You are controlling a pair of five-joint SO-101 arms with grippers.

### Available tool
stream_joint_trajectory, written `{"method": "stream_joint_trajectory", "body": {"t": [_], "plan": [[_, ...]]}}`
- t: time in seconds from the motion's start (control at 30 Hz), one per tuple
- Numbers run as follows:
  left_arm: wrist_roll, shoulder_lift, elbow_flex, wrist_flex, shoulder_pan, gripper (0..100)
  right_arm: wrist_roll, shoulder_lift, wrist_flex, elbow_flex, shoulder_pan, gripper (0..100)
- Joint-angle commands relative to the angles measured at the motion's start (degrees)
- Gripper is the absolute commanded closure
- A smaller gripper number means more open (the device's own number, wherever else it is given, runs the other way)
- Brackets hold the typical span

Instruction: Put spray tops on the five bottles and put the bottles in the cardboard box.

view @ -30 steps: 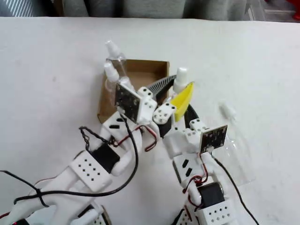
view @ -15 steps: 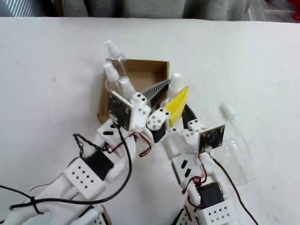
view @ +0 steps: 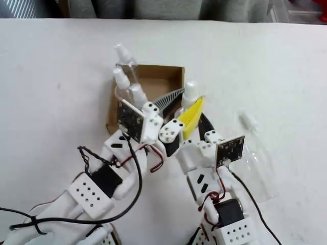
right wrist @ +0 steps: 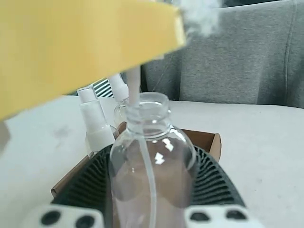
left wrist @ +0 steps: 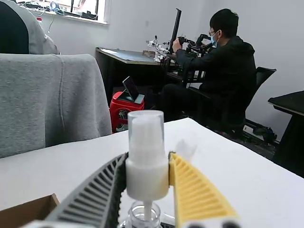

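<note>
Two claws mating one spray top to one bottle, beside the box

One white plastic spray top (left wrist: 146,156) is pinched at its collar by the left claw (left wrist: 147,164), closed on it with one grey ribbed jaw and one yellow jaw. Its thin dip tube hangs inside the neck of the clear round plastic bottle (right wrist: 151,142). The right claw (right wrist: 153,180) clasps that bottle around the body with black ribbed jaws, just beside the brown cardboard box (view: 153,76), toward the far edge of the white table (view: 61,61). Recommended: keep the top vertical over the mouth, lower it until the collar meets the neck rim, then twist. The smooth bottle wall may slip, so grip firmly.
</note>
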Motion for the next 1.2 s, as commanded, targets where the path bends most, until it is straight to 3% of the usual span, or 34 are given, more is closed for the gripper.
{"method": "stream_joint_trajectory", "body": {"t": [0.0, 0.2, 0.37, 0.57, 0.8, 1.17], "plan": [[0.44, -1.63, -0.62, 0.53, 0.04, 98, -0.18, -0.84, 0.04, 1.32, 1.8, 98.2], [-0.26, -1.54, -0.7, 0.53, 0.22, 98, 1.32, -0.84, 0.13, 1.32, 1.8, 98.2], [-7.12, -1.45, -1.14, 0.53, 0.31, 98, 3.25, -0.84, 1.01, 1.23, 1.63, 98.2], [-6.86, -1.45, -1.32, -0.53, 0.4, 98, 3.78, -0.84, 1.1, 1.23, 0.48, 98.2], [-3.43, 6.46, -1.23, -13.19, 0.4, 98, 3.78, -0.84, 1.27, 1.23, 1.1, 98.2], [-3.52, 6.9, 0.35, -12.22, 0.04, 98, 7.74, -0.75, 2.24, 1.23, 2.24, 98.2]]}}
